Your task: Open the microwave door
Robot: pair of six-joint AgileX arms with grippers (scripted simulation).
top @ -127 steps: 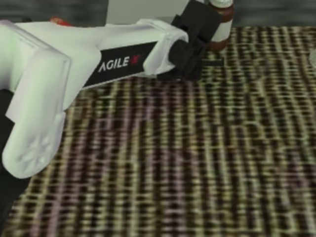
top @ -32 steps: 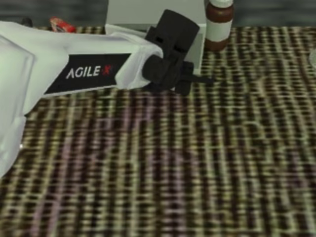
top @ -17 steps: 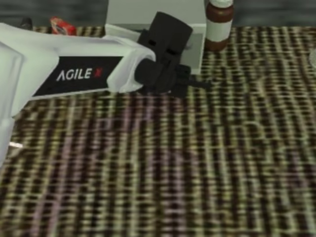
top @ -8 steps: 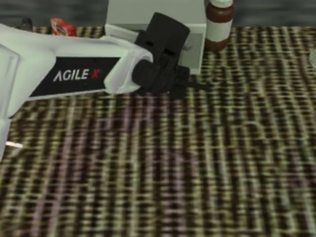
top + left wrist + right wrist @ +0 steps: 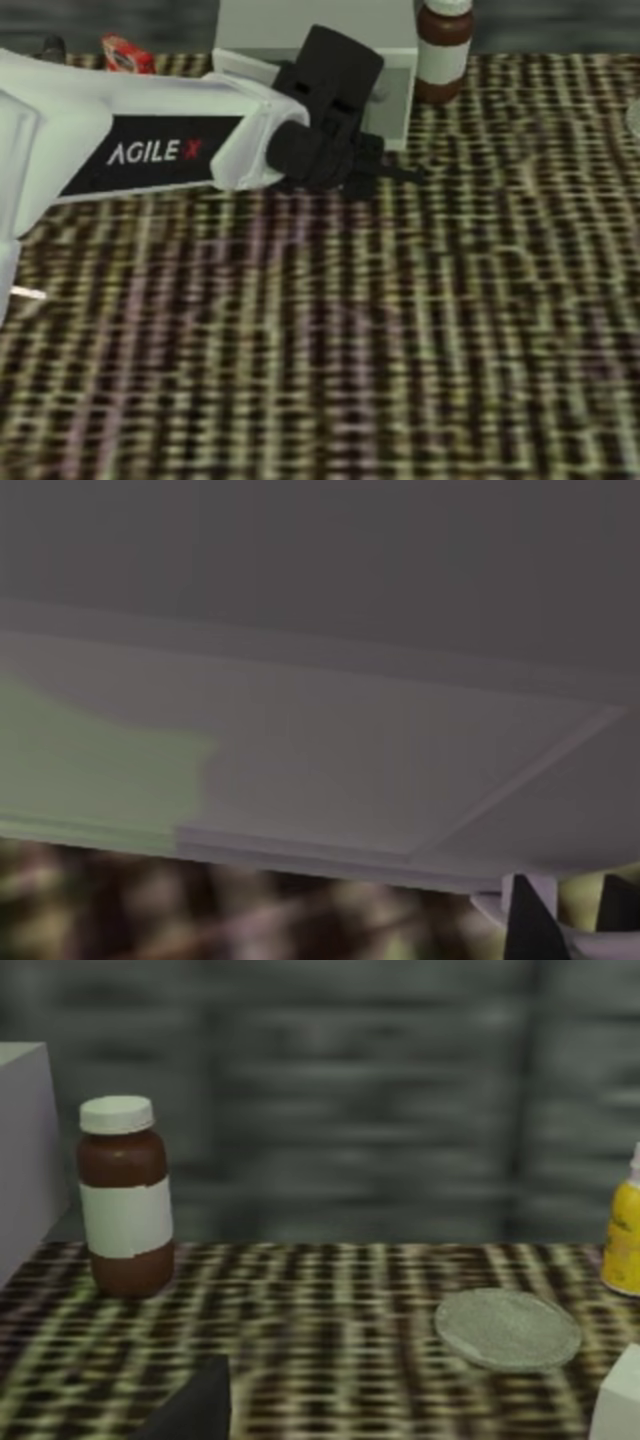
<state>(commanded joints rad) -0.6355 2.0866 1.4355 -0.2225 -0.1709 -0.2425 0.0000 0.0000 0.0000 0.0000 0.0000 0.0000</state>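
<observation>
My left arm (image 5: pixel 150 140) is reaching across the patterned table (image 5: pixel 400 330) from the nine o'clock side, and its black left gripper (image 5: pixel 385 172) is sitting at the front of the microwave (image 5: pixel 300 25), which is standing at the table's twelve o'clock edge. The microwave door (image 5: pixel 395 100) is hanging ajar, its pale panel angling out from the oven's front just beside the gripper; I cannot tell whether the fingers are apart, together or clamped on the door, since the wrist is covering them from above. In the left wrist view the microwave's pale front is filling nearly everything, a greenish patch (image 5: pixel 90 760) is showing on it, and the weave of the table is showing below it. A brown-and-white jar (image 5: pixel 445 50) with a white lid is standing upright just beside the microwave toward one o'clock. A small red item (image 5: pixel 127 52) is lying at eleven o'clock, partly hidden behind my arm. The right wrist view is taking in the same jar, a flat grey disc (image 5: pixel 508 1328) lying on the table and a yellow bottle (image 5: pixel 625 1230) at that picture's edge; the right gripper's fingers I cannot make out.
</observation>
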